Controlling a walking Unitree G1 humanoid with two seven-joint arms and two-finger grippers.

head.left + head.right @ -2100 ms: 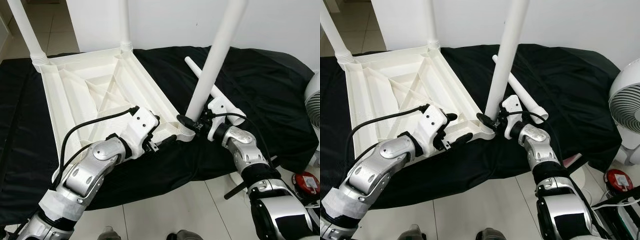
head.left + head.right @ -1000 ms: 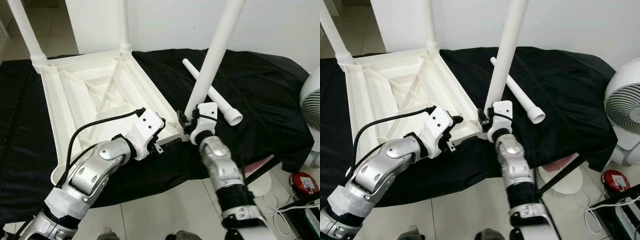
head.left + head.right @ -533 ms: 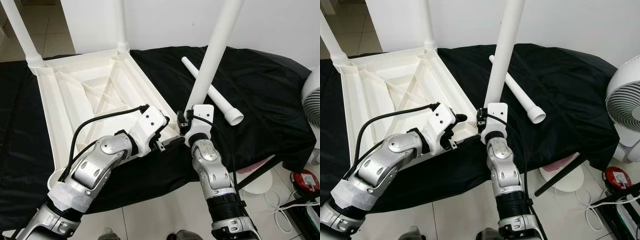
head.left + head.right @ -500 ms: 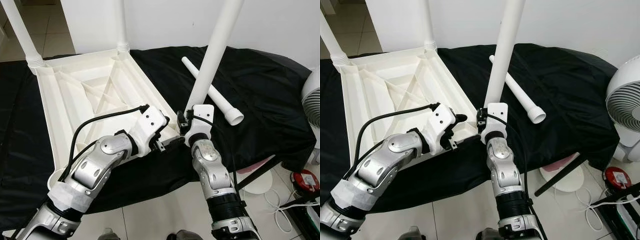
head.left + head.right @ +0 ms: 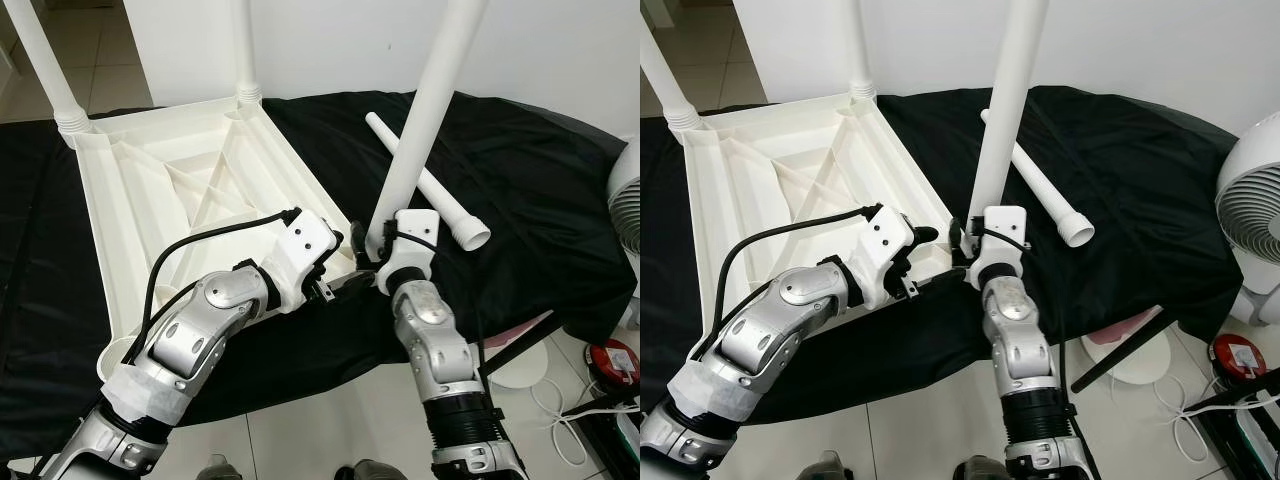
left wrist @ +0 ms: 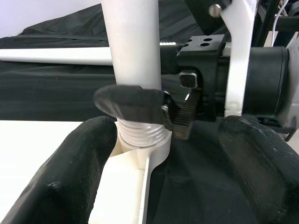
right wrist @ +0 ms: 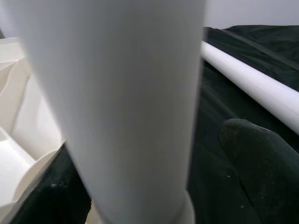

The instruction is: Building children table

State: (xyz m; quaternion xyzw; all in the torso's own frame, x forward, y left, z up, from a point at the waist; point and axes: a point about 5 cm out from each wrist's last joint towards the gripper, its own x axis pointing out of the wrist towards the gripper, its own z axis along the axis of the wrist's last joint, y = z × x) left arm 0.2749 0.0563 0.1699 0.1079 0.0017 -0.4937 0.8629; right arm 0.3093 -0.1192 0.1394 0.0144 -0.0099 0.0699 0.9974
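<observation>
A white plastic table top (image 5: pixel 200 180) lies upside down on a black cloth (image 5: pixel 540 200). Two legs (image 5: pixel 45 60) stand in its far corners. A third leg (image 5: pixel 420 120) stands tilted in the near right corner socket (image 6: pixel 142 149). My right gripper (image 5: pixel 372 250) is open around this leg just above its threaded base; one finger (image 6: pixel 133 105) crosses in front of it. My left gripper (image 5: pixel 345 262) is open at the same corner, its fingers (image 6: pixel 84 172) wide apart on either side of the socket. A loose leg (image 5: pixel 430 185) lies on the cloth behind.
A white fan (image 5: pixel 1250 230) stands at the right. A red object (image 5: pixel 612 362) and cables lie on the tiled floor nearby. A black rod (image 5: pixel 1120 350) leans out from under the cloth's near edge over a white round base.
My right arm has swung from the right side round to the front of the leg, the gripper staying at its base. The left gripper has kept to the corner.
</observation>
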